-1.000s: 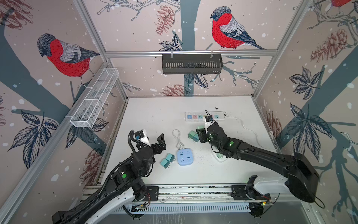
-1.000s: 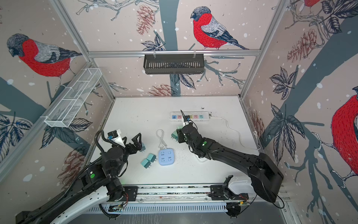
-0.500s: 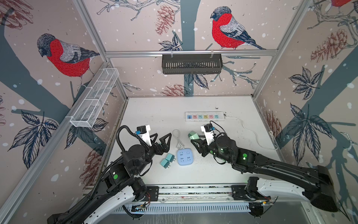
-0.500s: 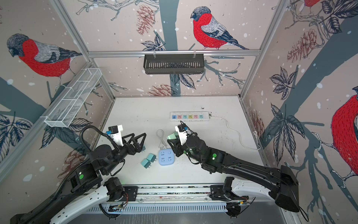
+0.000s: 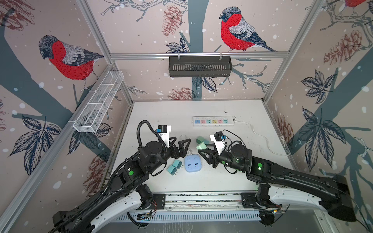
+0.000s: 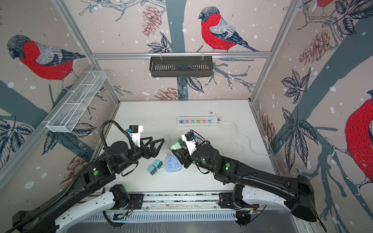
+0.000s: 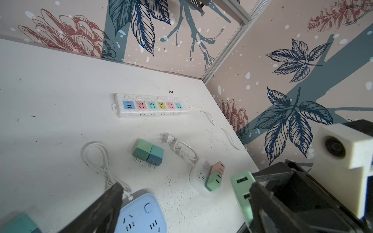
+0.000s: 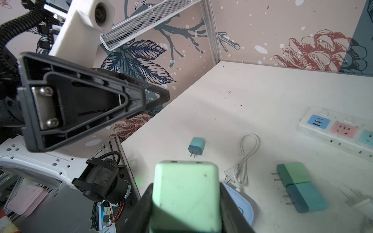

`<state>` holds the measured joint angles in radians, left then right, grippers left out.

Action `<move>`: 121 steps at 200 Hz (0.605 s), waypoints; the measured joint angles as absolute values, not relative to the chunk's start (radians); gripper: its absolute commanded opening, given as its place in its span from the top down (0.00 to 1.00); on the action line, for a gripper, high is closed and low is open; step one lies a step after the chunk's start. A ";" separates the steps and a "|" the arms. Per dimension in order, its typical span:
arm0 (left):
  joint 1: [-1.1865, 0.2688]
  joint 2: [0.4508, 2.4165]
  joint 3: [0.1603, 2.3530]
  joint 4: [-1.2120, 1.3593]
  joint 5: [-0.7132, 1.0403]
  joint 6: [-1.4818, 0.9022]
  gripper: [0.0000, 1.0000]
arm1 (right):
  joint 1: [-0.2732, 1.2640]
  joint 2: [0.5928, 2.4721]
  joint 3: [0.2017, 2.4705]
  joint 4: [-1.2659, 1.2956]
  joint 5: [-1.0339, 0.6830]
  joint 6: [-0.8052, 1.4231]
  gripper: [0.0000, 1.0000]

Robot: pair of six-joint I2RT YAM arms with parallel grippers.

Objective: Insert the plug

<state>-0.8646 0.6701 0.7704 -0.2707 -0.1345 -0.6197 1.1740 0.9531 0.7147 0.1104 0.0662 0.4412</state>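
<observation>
Left gripper (image 5: 181,140) jaws spread wide with nothing between them, hanging above the white tabletop (image 5: 161,113) over a looped white cable (image 7: 94,155) and pointed toward the other arm. Nearer the arm bases in both top views, two small teal plastic plugs (image 5: 174,166) lie side by side on the table, prongs slanting right and toward the arm bases, the rounded pale-blue plastic socket block (image 5: 192,163) just beside them. The block lies flat, sockets up. Right of the block, the right gripper (image 8: 185,189) is closed partway onto the mint-green square plastic plug (image 8: 184,177), one black finger on each flat side. The plug is off the table, near the block's far right corner in both top views, and not seated in any socket; its prongs cannot be seen. Past it a green-and-teal pair of plugs (image 7: 148,152) lies on the table, the two touching. Further right, a white socket block (image 7: 198,176) carries a pink plug and a green one, clear only in the left wrist view. Along the far side sits the long white power strip with coloured sockets (image 5: 213,121), its white cord (image 5: 262,139) trailing right toward the wall.
</observation>
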 measured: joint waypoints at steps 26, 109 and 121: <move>-0.865 0.686 0.779 -0.271 -0.114 -0.610 0.03 | 1.195 0.944 0.702 0.131 0.057 0.426 0.99; -0.864 0.730 0.865 -0.266 0.012 -0.602 0.04 | 1.197 0.765 0.329 0.511 0.088 0.126 0.99; -0.864 0.748 0.872 -0.265 0.047 -0.602 0.06 | 1.199 0.745 0.286 0.573 0.100 0.086 0.99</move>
